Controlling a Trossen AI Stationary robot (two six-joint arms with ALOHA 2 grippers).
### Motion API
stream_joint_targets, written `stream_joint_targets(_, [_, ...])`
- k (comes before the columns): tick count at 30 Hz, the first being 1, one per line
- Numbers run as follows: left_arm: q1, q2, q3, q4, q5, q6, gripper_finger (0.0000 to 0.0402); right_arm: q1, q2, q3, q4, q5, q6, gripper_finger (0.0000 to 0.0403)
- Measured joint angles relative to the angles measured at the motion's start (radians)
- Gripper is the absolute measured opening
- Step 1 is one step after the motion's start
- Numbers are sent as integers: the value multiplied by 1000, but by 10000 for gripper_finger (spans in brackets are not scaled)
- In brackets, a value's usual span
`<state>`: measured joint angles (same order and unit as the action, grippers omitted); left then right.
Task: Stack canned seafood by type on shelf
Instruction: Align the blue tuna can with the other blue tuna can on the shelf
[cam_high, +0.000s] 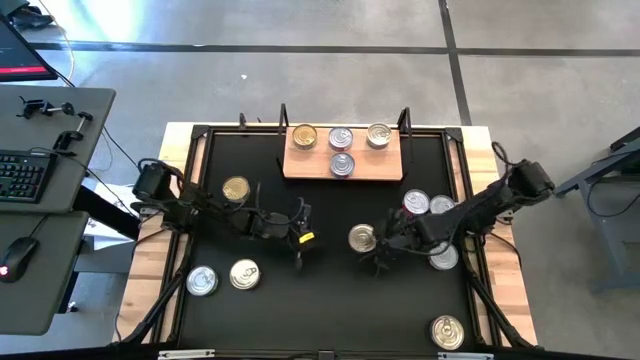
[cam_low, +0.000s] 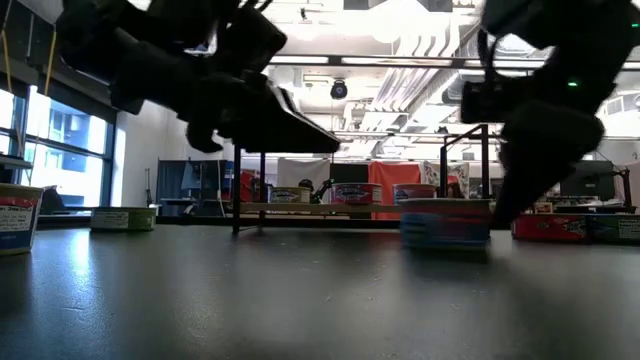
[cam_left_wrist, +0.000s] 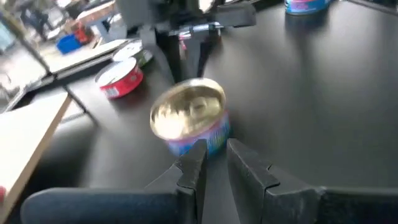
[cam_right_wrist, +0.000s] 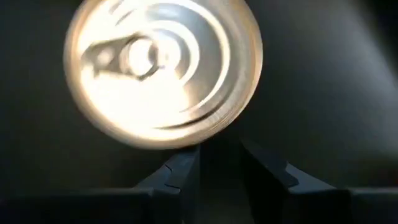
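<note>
The light-brown rectangular wooden shelf (cam_high: 343, 165) with thin black posts stood at the far edge of the black counter (cam_high: 320, 300) and carried four small round tins: a gold one, two silver ones in the back row, and another silver one in front. The rest lay scattered on the counter in front of the shelf.

The right end effector (cam_high: 378, 255) hovered just beside a gold-lidded flat round tin (cam_high: 362, 238) in front of the shelf, its fingers (cam_right_wrist: 183, 171) slightly spread with nothing between them. The left end effector (cam_high: 300, 232) waited nearby on the tin's other side, fingers (cam_left_wrist: 194, 163) parted a little, pinching nothing.

The risk, as I judged it: so narrow a gap could not straddle the tin's width, so closing in now might only nudge it across the counter or towards the left arm.
</note>
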<state>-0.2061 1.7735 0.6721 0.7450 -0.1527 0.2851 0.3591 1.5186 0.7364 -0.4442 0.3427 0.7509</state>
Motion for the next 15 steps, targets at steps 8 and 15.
stream_joint_targets(8, [-34,39,59,-87,91,234,86,-19,108,29,395,-7,-177,103])
stream_joint_targets(15, [-13,72,60,-89,125,338,152,-11,202,35,547,-48,-264,104])
